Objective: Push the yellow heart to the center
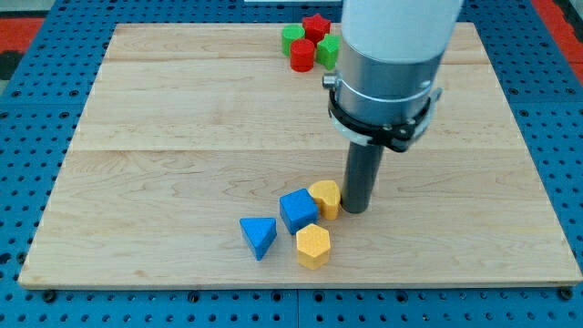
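The yellow heart [324, 197] lies on the wooden board [182, 137], below the middle and a little to the view's right. My tip [356, 210] rests on the board right against the heart's right side. A blue cube [298, 210] touches the heart's lower left. A yellow hexagon block [312, 246] sits just below the cube. A blue triangle block [259, 236] lies to the left of the hexagon.
At the view's top, a red star [316, 25], a green block [292, 37], a red cylinder [302, 54] and another green block [327, 52] cluster together, partly behind the arm [392, 55]. A blue pegboard [36, 55] surrounds the board.
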You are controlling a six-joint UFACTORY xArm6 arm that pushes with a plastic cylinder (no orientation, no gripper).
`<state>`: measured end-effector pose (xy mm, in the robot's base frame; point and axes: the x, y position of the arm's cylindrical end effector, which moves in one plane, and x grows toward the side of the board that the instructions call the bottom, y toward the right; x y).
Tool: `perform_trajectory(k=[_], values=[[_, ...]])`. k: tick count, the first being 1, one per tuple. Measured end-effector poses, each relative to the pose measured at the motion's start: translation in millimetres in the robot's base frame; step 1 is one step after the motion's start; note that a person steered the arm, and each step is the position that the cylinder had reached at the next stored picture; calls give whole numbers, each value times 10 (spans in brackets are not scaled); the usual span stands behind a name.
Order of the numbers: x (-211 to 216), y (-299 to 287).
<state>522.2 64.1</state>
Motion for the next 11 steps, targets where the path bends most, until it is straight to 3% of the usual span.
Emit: perform_trajectory(k=[1,3,5,7,8,10,11], values=[[134,379],[168,-303],[-571,-438],[-444,-502],[-632,-703],[-1395,-702],[-1357,-536]])
